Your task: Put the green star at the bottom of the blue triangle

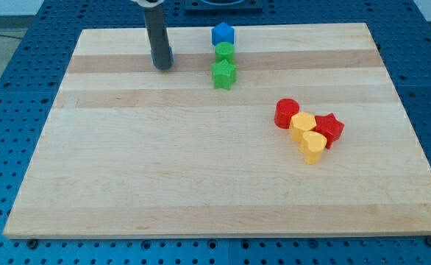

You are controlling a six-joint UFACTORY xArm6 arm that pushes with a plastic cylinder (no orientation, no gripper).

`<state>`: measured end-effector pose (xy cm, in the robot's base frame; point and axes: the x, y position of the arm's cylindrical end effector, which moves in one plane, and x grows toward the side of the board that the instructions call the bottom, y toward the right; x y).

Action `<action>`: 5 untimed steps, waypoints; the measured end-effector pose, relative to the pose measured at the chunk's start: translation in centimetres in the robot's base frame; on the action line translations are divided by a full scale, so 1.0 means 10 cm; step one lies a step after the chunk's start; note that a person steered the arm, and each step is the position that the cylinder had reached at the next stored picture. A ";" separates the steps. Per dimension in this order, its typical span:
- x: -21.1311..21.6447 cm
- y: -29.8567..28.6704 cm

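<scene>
The green star (pixel 223 74) lies near the view's top, right of centre-left. A green round block (pixel 224 51) touches it from above, and a blue angular block (pixel 223 34) sits above that. My dark rod stands to the star's left, its tip (pixel 162 68) on the board about a block's width short of the star's height. A sliver of a blue block (pixel 171 54) shows at the rod's right edge; most of it is hidden behind the rod, so its shape cannot be made out.
At the view's right a cluster lies together: a red cylinder (pixel 287 112), a yellow hexagon-like block (pixel 302 125), a red star (pixel 329 128) and a yellow heart-like block (pixel 313 146). The wooden board (pixel 201 184) rests on a blue perforated table.
</scene>
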<state>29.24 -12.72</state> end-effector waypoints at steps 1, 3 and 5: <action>0.04 -0.05; 1.13 0.44; 0.95 2.03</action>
<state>38.78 7.60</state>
